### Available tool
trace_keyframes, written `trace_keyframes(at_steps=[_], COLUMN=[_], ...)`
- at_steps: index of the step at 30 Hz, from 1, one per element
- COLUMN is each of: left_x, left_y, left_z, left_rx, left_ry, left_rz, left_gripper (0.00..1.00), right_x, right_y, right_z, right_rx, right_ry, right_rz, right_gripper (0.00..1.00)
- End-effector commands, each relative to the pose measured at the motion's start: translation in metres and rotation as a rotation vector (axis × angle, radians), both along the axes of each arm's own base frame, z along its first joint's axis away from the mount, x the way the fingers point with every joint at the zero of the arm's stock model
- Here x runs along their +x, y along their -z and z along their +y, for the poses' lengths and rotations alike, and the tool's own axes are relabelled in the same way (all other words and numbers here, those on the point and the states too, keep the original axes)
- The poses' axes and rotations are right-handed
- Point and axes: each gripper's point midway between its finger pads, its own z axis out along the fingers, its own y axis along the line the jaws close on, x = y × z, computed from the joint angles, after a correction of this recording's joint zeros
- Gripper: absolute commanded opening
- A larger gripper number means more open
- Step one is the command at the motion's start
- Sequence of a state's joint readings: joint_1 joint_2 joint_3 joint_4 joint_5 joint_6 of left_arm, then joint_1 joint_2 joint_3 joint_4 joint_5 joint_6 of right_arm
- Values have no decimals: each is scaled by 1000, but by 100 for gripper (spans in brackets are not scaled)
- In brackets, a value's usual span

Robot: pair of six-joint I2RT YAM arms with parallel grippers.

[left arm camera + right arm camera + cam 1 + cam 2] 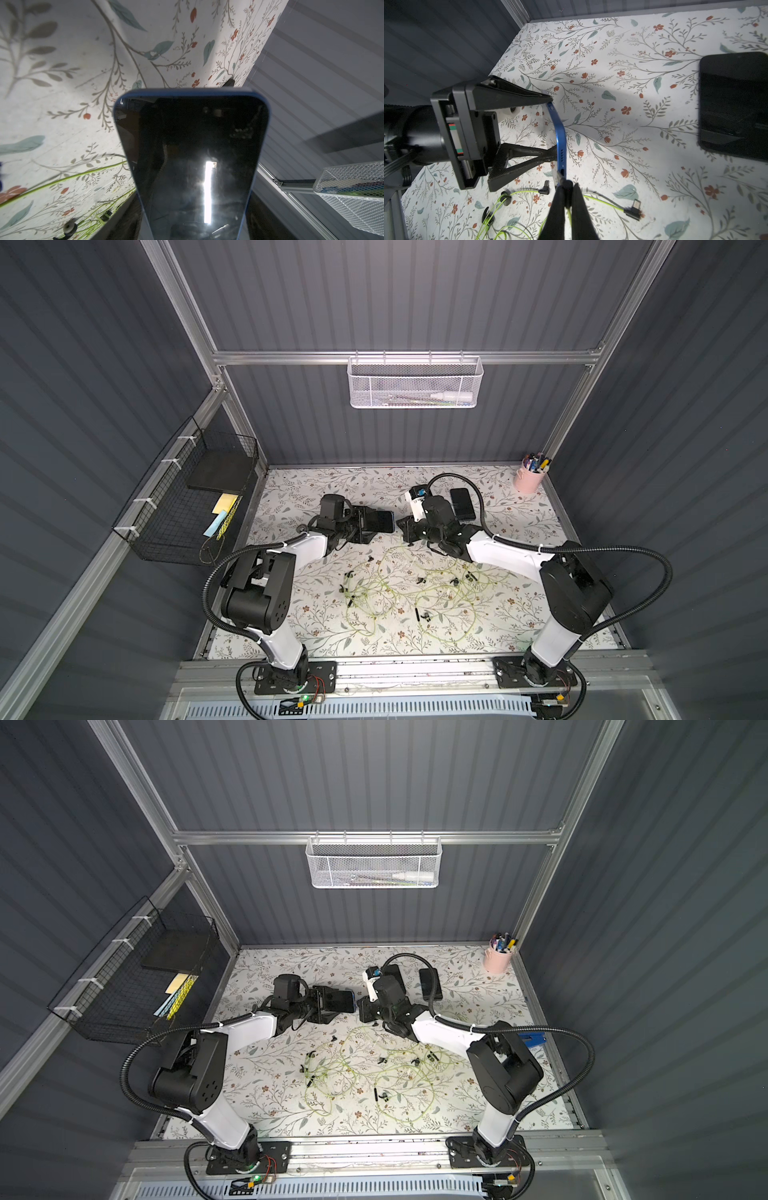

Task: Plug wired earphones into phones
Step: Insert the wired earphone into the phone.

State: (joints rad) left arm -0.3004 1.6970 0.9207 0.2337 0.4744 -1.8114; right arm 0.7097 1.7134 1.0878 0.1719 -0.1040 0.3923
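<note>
Our left gripper clamps the blue-rimmed phone by its long sides over the floral table. Our right gripper pinches a black plug at its bottom port. We see earphone cords tangled nearby.

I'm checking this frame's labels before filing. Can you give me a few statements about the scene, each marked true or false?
1. The left pincer holds the blue-rimmed phone. True.
2. The right pincer is open and empty. False: it is shut on a black plug at that phone's bottom edge.
3. A second phone lies flat on the table. True.
4. The earphone cords are wound in one neat coil. False: they lie in a loose tangle on the table.
5. The pink cup lies tipped over. False: it stands upright in a back corner, with pens in it.
</note>
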Motion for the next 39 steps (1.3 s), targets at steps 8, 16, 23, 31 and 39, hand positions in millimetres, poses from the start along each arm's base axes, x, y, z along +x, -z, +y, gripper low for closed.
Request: trace_keyframes(at_steps=[8,16,23,31,39], left_x=[2,2,2,-1,-3], left_y=[-21,-21,-23,-22,-21], left_z=[-5,-5,-6,-6,-6], left_rx=[-32,-36,-35,-34,-39], left_ry=[15,16,22,26,28], left_rz=[-68,-72,-79,-78,-77], left_gripper=[0,0,0,0,0], right_x=[3,5,7,12,15], right_y=[-7,-2,-1,-1,-1], right_z=[0,1,3,4,2], right_rx=[15,4,2,-8,-20], right_ry=[11,13,12,22,31], right_rz=[-19,-12,-13,-22,-28], right_gripper=[0,0,0,0,0])
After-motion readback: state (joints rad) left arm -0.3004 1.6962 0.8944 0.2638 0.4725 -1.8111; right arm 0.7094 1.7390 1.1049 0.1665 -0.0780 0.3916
